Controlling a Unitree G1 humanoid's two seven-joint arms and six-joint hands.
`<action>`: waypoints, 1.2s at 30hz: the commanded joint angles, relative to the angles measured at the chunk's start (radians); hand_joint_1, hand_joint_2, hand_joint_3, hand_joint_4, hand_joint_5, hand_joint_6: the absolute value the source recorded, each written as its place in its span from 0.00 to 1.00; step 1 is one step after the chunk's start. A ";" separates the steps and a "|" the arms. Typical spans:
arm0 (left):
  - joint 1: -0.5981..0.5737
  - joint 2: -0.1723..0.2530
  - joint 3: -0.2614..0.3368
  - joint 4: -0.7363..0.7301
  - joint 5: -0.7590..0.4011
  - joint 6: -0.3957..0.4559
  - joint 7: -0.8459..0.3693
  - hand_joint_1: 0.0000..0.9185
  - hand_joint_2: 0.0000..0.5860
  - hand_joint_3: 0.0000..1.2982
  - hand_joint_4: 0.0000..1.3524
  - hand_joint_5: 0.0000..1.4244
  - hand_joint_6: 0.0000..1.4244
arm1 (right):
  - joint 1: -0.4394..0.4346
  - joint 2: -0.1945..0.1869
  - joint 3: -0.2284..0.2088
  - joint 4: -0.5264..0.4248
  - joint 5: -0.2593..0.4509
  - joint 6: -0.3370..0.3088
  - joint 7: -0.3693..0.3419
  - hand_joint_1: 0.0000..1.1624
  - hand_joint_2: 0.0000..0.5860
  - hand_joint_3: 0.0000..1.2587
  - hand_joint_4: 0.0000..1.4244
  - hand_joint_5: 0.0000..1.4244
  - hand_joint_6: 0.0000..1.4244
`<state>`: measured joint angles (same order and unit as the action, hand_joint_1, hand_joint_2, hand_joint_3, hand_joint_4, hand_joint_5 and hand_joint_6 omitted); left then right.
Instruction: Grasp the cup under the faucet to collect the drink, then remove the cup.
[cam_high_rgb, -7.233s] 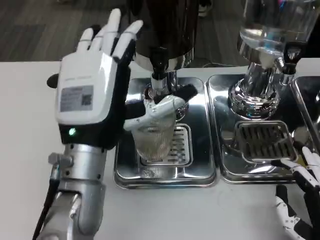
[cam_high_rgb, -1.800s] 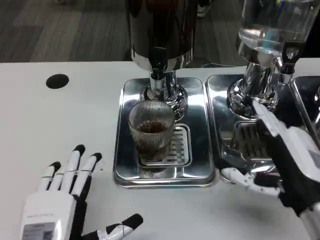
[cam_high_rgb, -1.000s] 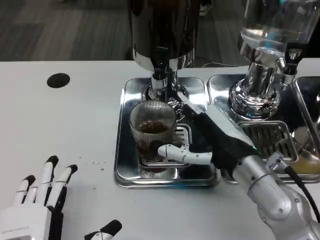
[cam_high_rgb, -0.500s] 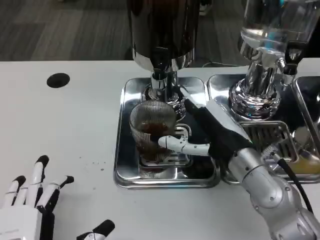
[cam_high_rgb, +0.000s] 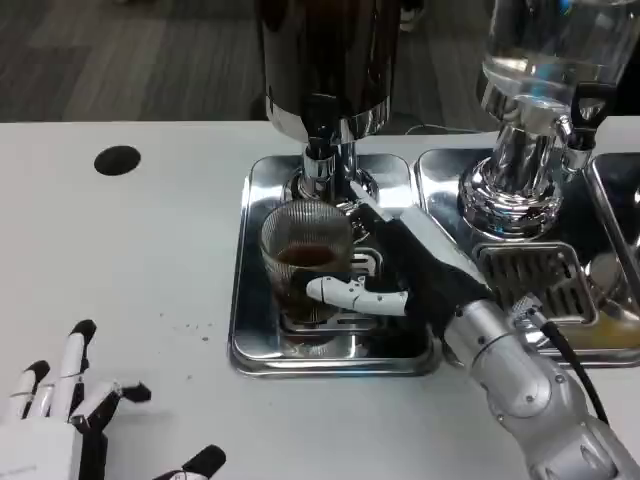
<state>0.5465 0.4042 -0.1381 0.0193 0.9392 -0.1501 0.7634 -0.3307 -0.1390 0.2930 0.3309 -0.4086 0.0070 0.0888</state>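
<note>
The ribbed glass cup (cam_high_rgb: 305, 268), part full of brown drink, stands on the shiny steel drip tray (cam_high_rgb: 258, 340) under the dark dispenser's faucet (cam_high_rgb: 319, 150). My right hand (cam_high_rgb: 415, 275) is open around it from the right, thumb across its front; the fingers behind are hidden. My left hand (cam_high_rgb: 60, 410) hovers spread above the white counter (cam_high_rgb: 120, 260), cut off by the frame, holding nothing.

White table (cam_high_rgb: 150, 250), black round hole (cam_high_rgb: 118, 160), second clear dispenser (cam_high_rgb: 545, 60) on neighbouring steel tray (cam_high_rgb: 450, 180)
</note>
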 joint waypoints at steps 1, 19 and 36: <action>0.005 0.001 0.004 0.016 -0.012 -0.003 0.015 0.00 0.13 0.49 0.00 0.14 0.09 | -0.018 -0.004 -0.006 0.032 0.004 -0.034 -0.023 0.47 0.26 0.00 0.00 0.00 0.00; 0.000 0.001 0.008 0.030 -0.017 -0.002 0.019 0.00 0.15 0.53 0.01 0.15 0.09 | -0.016 0.022 -0.008 0.079 0.029 -0.108 -0.043 0.50 0.27 0.00 0.00 0.00 0.00; -0.008 0.001 0.008 0.024 -0.027 0.006 0.013 0.00 0.16 0.54 0.01 0.15 0.09 | -0.038 0.041 -0.009 0.147 0.035 -0.165 -0.073 0.53 0.28 0.00 0.02 0.00 0.02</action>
<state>0.5371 0.4042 -0.1361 0.0429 0.9137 -0.1497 0.7651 -0.3449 -0.1060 0.2907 0.4657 -0.3843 -0.1336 0.0311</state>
